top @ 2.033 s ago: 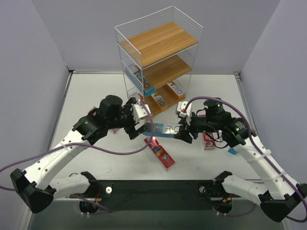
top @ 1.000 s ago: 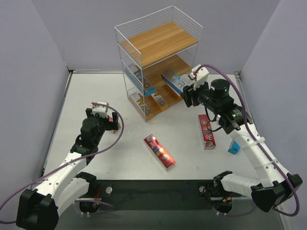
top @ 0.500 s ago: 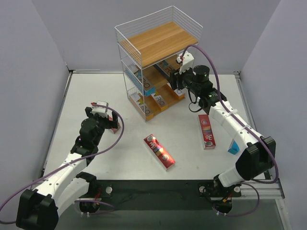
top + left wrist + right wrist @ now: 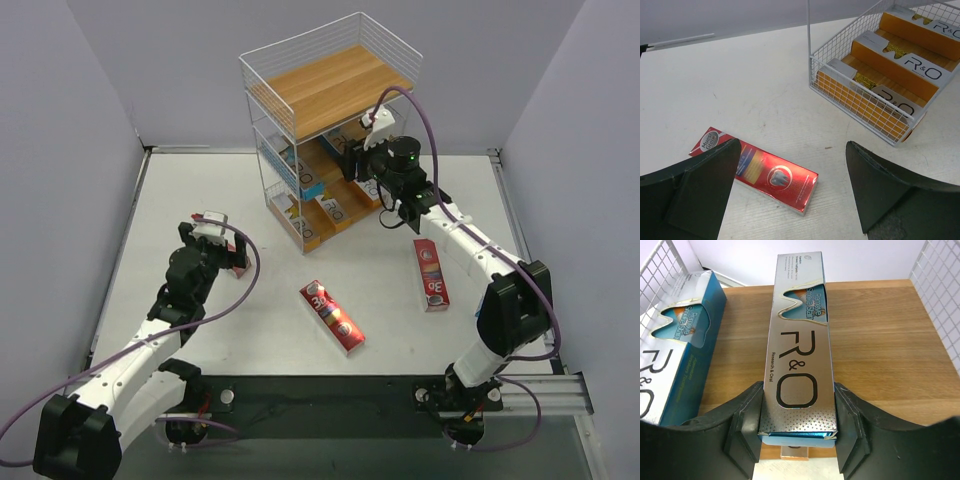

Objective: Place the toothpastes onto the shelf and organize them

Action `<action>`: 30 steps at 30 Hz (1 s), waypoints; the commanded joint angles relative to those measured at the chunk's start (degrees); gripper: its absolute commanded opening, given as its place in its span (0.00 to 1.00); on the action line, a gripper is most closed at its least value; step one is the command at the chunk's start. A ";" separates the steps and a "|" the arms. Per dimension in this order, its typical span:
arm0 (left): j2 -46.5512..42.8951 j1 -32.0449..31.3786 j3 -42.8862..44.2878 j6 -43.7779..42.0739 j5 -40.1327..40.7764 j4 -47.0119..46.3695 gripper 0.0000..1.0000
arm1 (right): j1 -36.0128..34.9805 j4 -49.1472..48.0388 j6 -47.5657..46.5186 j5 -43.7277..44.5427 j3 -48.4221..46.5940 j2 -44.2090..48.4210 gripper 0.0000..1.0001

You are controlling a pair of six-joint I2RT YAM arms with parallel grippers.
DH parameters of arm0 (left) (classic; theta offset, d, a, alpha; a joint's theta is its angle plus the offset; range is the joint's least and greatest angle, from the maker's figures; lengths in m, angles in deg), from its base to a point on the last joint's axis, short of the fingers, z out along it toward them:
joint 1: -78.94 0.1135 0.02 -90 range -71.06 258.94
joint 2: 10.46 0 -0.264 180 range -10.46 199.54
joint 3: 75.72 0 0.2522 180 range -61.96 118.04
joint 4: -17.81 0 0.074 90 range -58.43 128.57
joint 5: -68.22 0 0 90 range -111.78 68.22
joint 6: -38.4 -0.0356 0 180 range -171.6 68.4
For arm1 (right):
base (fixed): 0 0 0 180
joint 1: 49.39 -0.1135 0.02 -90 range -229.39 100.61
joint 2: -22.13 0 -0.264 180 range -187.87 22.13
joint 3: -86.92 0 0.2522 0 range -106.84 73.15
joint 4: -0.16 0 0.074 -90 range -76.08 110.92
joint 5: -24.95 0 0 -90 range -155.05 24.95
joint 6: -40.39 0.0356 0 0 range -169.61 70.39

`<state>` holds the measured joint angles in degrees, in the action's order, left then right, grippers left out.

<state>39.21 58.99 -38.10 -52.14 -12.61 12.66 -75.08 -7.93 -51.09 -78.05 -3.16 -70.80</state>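
Note:
My right gripper (image 4: 799, 432) is shut on a silver-and-teal "R&O" toothpaste carton (image 4: 800, 355), held lengthwise over the middle wooden board of the shelf (image 4: 330, 88). In the top view that gripper (image 4: 362, 160) reaches into the middle tier from the right. A second teal carton (image 4: 675, 365) lies on the same board to the left. Several orange "R&O" cartons (image 4: 892, 70) lie in the bottom tier. My left gripper (image 4: 792, 165) (image 4: 225, 255) hangs open above a red carton (image 4: 765, 172) on the table, left of the shelf. Two more red cartons (image 4: 332, 316) (image 4: 431, 273) lie on the table.
The shelf's wire side walls (image 4: 935, 295) flank the held carton on the right and far left. The bottom tier's wire basket front (image 4: 860, 100) stands a short way right of my left gripper. Grey walls enclose the white table (image 4: 200, 200).
My right gripper has carried the teal carton from in front of the shelf into its middle tier. The left arm has stayed still over the last second.

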 commanded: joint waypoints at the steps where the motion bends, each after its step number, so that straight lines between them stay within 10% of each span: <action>1: -0.28 -0.45 0.05 -0.69 -0.73 -4.11 0.97 | -1.46 -9.53 1.30 1.39 -2.35 -0.15 0.03; 30: 0.25 -1.24 -0.04 -1.40 -1.26 -4.20 0.97 | -3.13 -6.28 1.47 6.31 0.64 -0.77 0.16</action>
<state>39.45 57.99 -38.10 -52.90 -13.13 11.56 -78.32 -10.77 -50.10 -71.47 -1.89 -72.39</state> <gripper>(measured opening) 0.974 0.488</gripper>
